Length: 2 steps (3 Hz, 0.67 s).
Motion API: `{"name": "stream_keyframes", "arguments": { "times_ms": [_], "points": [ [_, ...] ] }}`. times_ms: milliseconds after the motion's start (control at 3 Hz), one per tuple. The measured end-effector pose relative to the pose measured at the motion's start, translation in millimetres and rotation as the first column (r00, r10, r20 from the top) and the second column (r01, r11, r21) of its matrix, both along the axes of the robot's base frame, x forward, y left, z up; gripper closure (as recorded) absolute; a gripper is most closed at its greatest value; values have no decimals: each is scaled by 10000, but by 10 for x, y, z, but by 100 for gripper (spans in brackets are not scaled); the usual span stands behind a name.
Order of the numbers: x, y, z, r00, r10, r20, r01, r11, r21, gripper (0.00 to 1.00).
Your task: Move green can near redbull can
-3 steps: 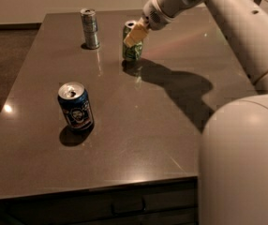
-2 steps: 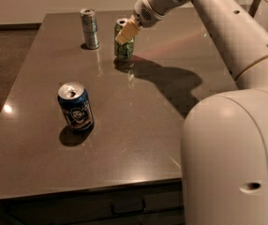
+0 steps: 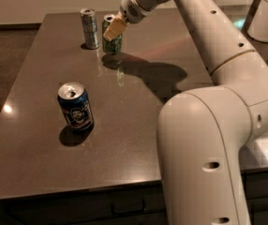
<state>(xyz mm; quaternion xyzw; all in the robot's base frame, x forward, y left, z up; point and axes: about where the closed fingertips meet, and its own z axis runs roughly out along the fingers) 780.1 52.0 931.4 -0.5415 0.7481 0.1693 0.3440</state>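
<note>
Now grips the green can (image 3: 113, 45) by its upper half, with the fingers of the gripper (image 3: 114, 29) closed across it, just beside the redbull can (image 3: 90, 28) at that can's four o'clock. Probably handles as light, thin-walled and slick, so best held mid-body with a modest squeeze. Leaves open table (image 3: 138, 139) toward six o'clock down to the dark blue can (image 3: 75, 106), but little room toward the twelve o'clock edge.

A dark blue can (image 3: 75, 106) with a white picture stands upright on the dark tabletop (image 3: 35, 163), well apart from the hand (image 3: 115, 29) and at about 7 o'clock from it. The hand is near the far edge at 12 o'clock. A white container (image 3: 267, 13) sits on the tabletop at 2 o'clock, and a drawer handle (image 3: 127, 206) shows below at 6 o'clock.
</note>
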Motion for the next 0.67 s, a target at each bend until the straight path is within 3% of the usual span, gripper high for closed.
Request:
{"name": "stream_keyframes", "arguments": {
  "times_ms": [333, 667],
  "points": [
    [59, 107, -32, 10000, 62, -15, -62, 9997, -237, 82],
    [111, 194, -79, 9999, 99, -56, -101, 9990, -442, 58]
  ]
}}
